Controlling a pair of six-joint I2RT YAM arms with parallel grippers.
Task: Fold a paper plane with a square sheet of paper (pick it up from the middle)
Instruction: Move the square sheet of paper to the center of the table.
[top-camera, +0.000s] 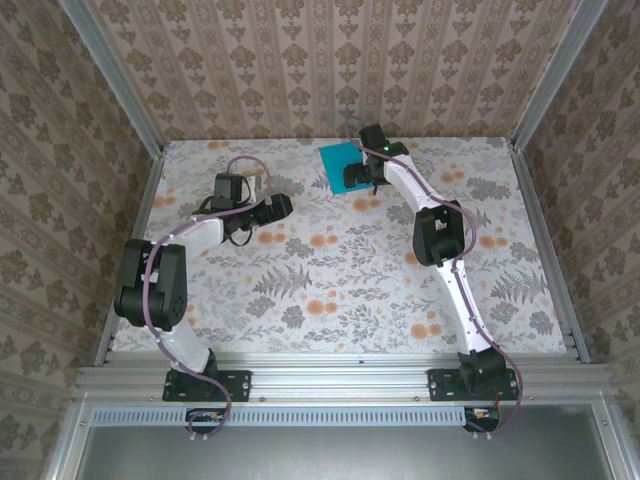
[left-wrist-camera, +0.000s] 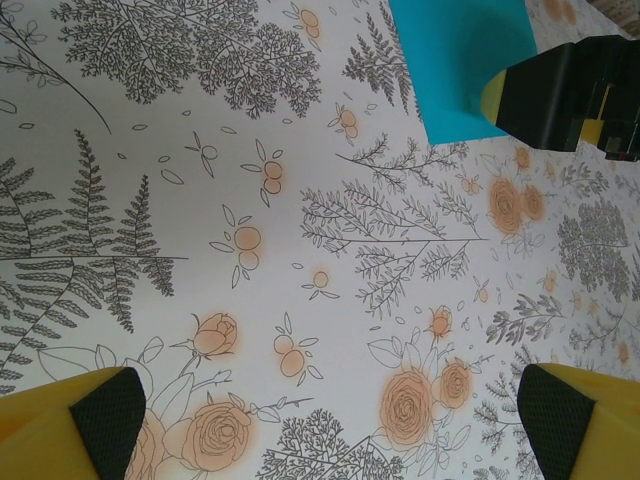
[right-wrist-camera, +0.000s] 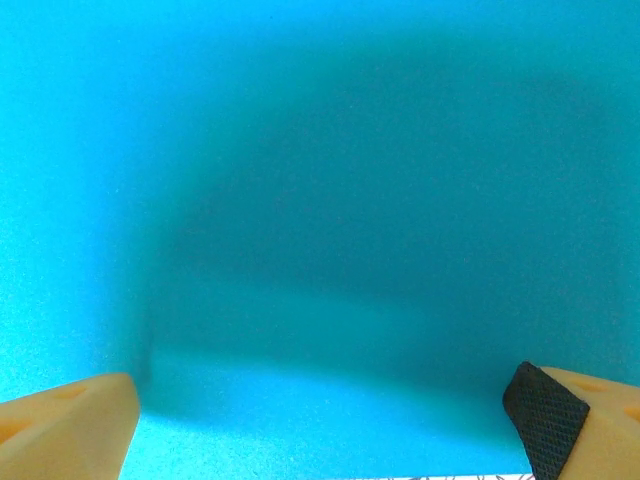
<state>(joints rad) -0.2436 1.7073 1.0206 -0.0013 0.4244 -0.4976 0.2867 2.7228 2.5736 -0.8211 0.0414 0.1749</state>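
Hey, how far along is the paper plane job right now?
Done: nothing folded; the square sheet of paper lies flat, uncreased. In hand: the right claw, open, is poised close over it. The left claw is open, off to the side. Left: the pickup and every fold.

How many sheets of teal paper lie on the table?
1: the square sheet of paper lies flat at the far middle of the table, beneath the open right hand. The arm might hide another.
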